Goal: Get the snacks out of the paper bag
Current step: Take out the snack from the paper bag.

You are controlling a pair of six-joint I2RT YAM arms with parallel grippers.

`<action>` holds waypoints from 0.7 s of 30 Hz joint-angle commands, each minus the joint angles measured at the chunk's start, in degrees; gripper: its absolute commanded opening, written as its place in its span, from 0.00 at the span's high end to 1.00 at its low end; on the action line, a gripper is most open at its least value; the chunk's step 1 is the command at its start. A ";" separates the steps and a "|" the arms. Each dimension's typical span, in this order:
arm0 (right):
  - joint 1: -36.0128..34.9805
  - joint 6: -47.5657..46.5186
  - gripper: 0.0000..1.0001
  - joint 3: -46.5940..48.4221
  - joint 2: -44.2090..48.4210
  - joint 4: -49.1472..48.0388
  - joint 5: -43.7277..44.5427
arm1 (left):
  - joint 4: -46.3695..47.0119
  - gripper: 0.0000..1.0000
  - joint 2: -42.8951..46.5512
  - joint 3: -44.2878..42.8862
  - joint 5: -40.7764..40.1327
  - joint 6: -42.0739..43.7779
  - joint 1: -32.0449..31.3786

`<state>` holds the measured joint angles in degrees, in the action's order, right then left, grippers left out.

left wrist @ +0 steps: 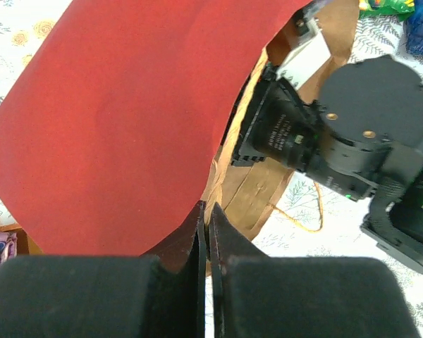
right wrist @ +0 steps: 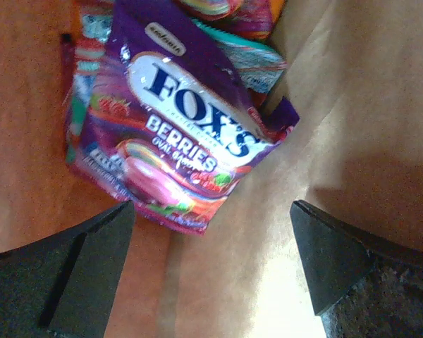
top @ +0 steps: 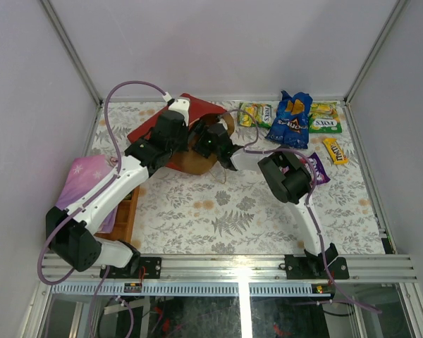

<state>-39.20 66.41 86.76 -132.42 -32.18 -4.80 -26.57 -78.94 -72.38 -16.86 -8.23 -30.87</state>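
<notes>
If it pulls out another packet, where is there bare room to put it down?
Widest bare stretch: the near middle of the table, from the bag to the near edge. Also the near right corner, this side of the yellow bar. Crowded: far right around the blue chip bag, and the left edge with cloth and tray.

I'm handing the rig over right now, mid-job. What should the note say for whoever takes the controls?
Left gripper: shut on the rim of the paper bag, holding its mouth open.
Right gripper: open, inside the bag, not yet closed on the purple candy packet.
Done: blue chip bag, green-yellow pack, second green-yellow pack, yellow bar and purple pack lie on the table, right of the bag.
Left: the purple candy packet, a teal packet and more behind it.
</notes>
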 commanded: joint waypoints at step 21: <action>-4.86 7.54 0.02 25.42 -15.85 17.37 4.91 | 3.10 1.00 0.44 0.79 4.31 -1.33 1.78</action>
<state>-41.98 72.01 108.57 -144.99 -17.56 0.62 -25.32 -78.94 -72.07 -13.41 -8.62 -29.56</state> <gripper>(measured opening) 0.994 0.003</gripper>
